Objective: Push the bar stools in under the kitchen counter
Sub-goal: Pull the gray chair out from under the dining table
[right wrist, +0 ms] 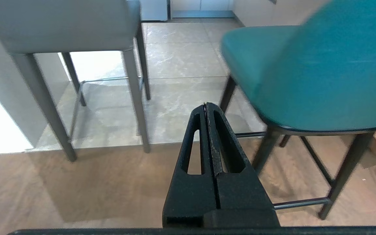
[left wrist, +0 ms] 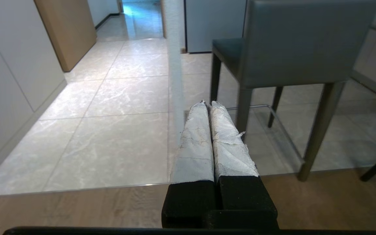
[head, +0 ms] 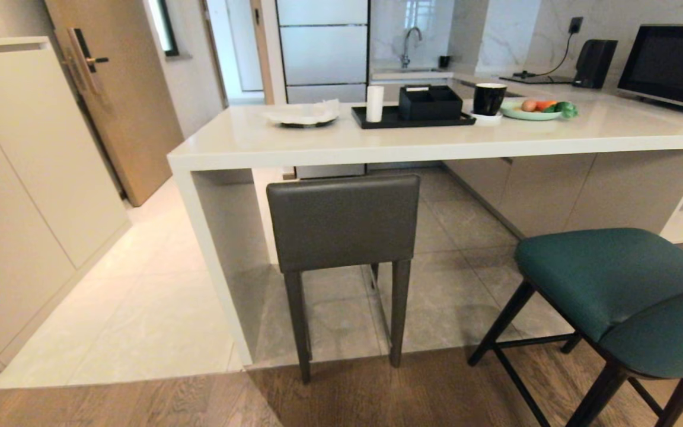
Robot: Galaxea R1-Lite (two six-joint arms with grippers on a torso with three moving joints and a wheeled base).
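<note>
Two stools wait at the white table, neither arm yet touching one.

The table [head: 377,145] juts out from the kitchen counter. The grey stool [head: 342,222] stands at its end panel, seat mostly under the top, back just outside the edge. The teal stool [head: 620,296] sits well out from the table, turned askew. The left gripper [left wrist: 210,106] and right gripper [right wrist: 206,106] hang low, jaws pressed together, holding nothing. A push high on the teal back could tip or swivel it; its legs might catch where wood floor meets tile.

Open floor [head: 140,308] left of the counter's end panel [head: 217,261]; grey stool [head: 344,222] and teal stool [head: 620,284] ahead.
</note>
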